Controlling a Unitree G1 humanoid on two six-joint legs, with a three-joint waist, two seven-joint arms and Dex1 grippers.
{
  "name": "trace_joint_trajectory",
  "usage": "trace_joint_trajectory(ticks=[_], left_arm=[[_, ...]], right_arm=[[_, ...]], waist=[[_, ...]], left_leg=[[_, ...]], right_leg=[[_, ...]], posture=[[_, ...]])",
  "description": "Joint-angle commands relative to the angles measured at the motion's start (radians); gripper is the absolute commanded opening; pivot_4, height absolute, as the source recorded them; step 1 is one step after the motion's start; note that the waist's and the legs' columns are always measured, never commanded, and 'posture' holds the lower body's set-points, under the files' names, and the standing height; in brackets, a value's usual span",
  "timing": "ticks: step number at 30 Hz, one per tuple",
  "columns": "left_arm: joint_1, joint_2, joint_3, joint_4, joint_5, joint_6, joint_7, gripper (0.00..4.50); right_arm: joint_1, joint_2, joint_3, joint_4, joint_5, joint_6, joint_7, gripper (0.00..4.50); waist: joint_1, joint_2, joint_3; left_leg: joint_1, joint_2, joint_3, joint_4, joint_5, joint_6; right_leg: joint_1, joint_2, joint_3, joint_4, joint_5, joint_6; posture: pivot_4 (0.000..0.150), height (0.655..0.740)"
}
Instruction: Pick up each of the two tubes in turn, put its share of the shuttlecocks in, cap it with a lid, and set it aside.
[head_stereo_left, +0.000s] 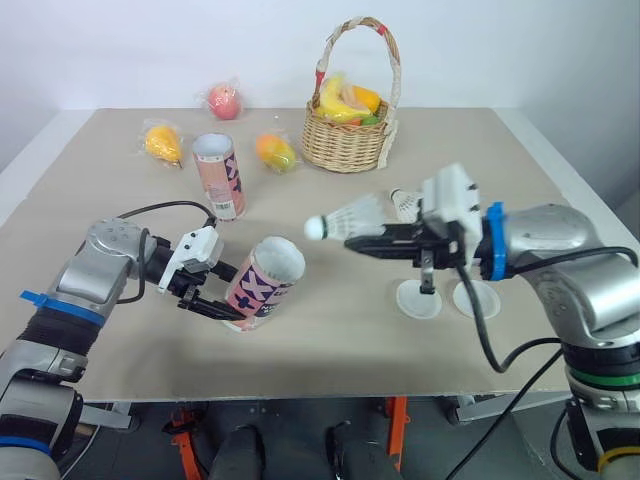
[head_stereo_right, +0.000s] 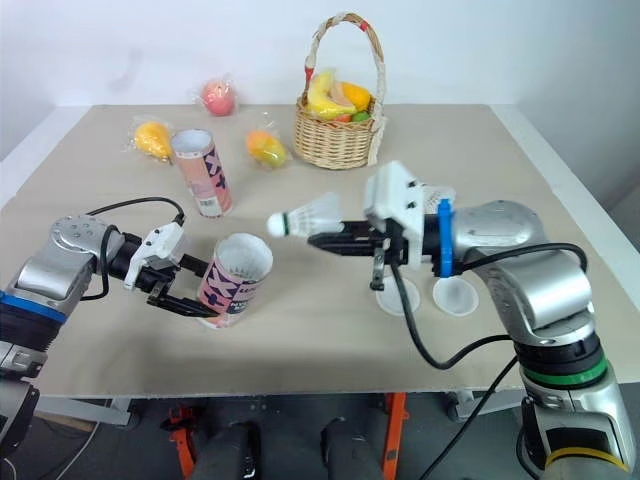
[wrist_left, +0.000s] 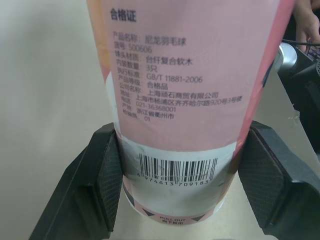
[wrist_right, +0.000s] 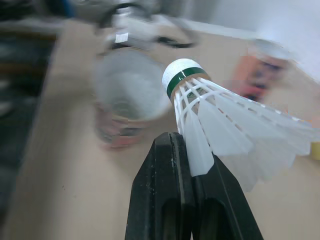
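Over the beige tabletop (head_stereo_left: 330, 350), the left gripper (head_stereo_left: 226, 294) is clamping a pink cardboard tube (head_stereo_left: 270, 275); the right gripper (head_stereo_left: 365, 243) opposite is thinly pinching a white feathered shuttlecock (head_stereo_left: 352, 216), risking a twist.

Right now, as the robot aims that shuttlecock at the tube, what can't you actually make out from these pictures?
- Inside of the held tube: blurred in the right wrist view; only partly seen from the head views.
- That tube's open end: cut off by the top edge in the left wrist view.
- Spare shuttlecock on the table: partly hidden behind the right gripper in the head views.
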Motion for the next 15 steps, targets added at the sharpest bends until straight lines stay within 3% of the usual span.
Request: trace_joint_trajectory(ticks=[1, 5, 11, 12, 14, 15], left_arm=[[-0.025, 0.005, 0.022, -0.004, -0.001, -0.013, 0.001, 3.08], [-0.025, 0.007, 0.026, -0.006, -0.002, -0.009, 0.001, 3.08], [-0.019, 0.01, 0.031, -0.01, -0.001, -0.009, 0.001, 3.08], [-0.019, 0.009, 0.031, -0.01, -0.001, -0.009, 0.001, 3.08], [-0.02, 0.008, 0.031, -0.009, 0.0, -0.009, 0.001, 3.08], [-0.02, 0.007, 0.031, -0.009, 0.0, -0.01, 0.001, 3.08]], right_arm=[[-0.087, 0.005, 0.08, 0.002, -0.074, -0.083, 0.063, 0.23], [-0.143, 0.037, 0.156, 0.068, -0.169, -0.168, 0.075, 0.23], [-0.187, 0.06, 0.196, 0.112, -0.197, -0.179, 0.127, 0.23], [-0.197, 0.064, 0.202, 0.113, -0.194, -0.16, 0.135, 0.81], [-0.211, 0.067, 0.207, 0.107, -0.182, -0.145, 0.165, 1.24], [-0.22, 0.071, 0.199, 0.103, -0.166, -0.131, 0.171, 1.68]], waist=[[0.0, 0.0, 0.0], [0.001, 0.0, 0.0], [0.002, 0.0, 0.0], [0.002, 0.0, 0.0], [0.002, 0.0, 0.0], [0.002, 0.0, 0.0]], left_leg=[[-0.001, 0.0, 0.001, 0.0, 0.0, 0.0], [-0.002, 0.0, 0.001, 0.0, 0.0, 0.0], [-0.003, 0.0, 0.001, 0.0, 0.0, 0.0], [-0.003, 0.0, 0.001, -0.001, 0.0, 0.0], [-0.003, 0.0, 0.001, -0.001, 0.0, 0.0], [-0.003, 0.0, 0.001, -0.001, 0.0, 0.0]], right_leg=[[-0.002, 0.0, 0.001, 0.0, 0.0, 0.0], [-0.002, 0.0, 0.0, 0.0, 0.0, 0.0], [-0.003, 0.0, 0.0, 0.0, 0.0, -0.001], [-0.003, 0.0, 0.0, 0.0, -0.001, -0.001], [-0.003, 0.0, 0.0, 0.0, 0.0, -0.001], [-0.003, 0.0, 0.0, 0.001, 0.0, -0.001]], posture=[[0.15, 0.7371], [0.15, 0.7371], [0.15, 0.7371], [0.15, 0.7371], [0.15, 0.7371], [0.15, 0.7371]])
